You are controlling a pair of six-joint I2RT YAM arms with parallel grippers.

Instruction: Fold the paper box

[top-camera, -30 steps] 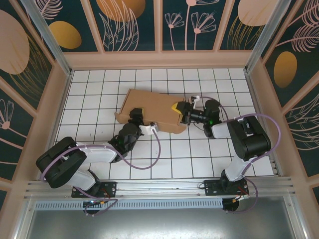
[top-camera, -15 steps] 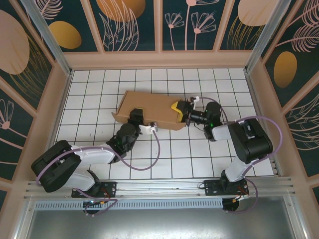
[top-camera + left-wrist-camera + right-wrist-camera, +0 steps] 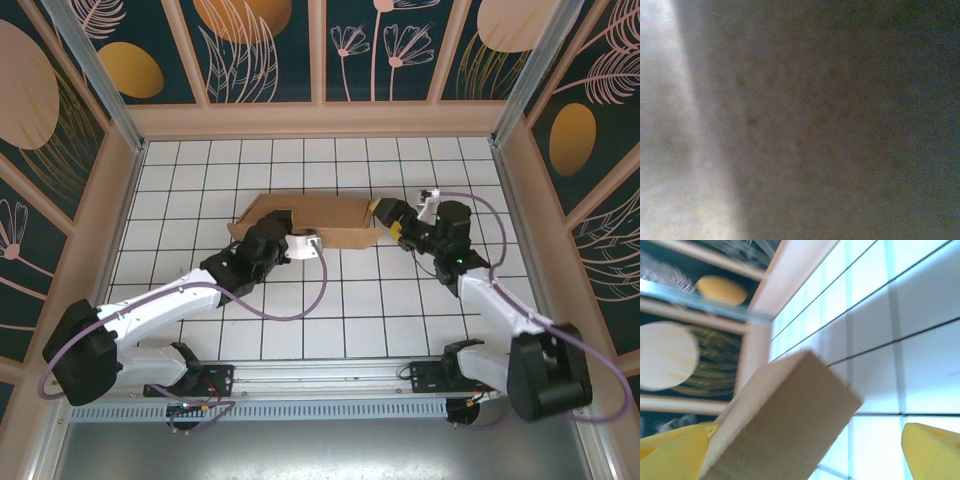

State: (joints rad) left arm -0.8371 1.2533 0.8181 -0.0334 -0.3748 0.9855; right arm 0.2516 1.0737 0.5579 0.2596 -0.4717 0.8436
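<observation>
Both arms have raised their grippers over the last sec. The left arm is now stretched long across the tiles, and the right arm's elbow has swung down toward the near-right corner. The paper box (image 3: 335, 218) looks narrower from above than before.

Top view: the box is above the white tiled table (image 3: 400, 310), about mid-width and in the back half, with its long side running left-right. The left gripper (image 3: 272, 238) is at the box's near-left part, up against the cardboard. Its fingers are hidden by the wrist and the box wall, so can't tell if it's gripping or just pressing. The right gripper (image 3: 388, 217) is at the box's right end, yellow fingertips just beside the corner.

Right wrist cam: the box corner (image 3: 785, 415) pokes in between the two yellow fingers (image 3: 670, 452). The jaws are spread wide, with the cardboard against the left-hand finger and tile showing before the other one, so nothing is clamped.

Left wrist cam: a blurry brown surface (image 3: 840, 125), prob. cardboard right at the lens, with a pale strip down the left side.
</observation>
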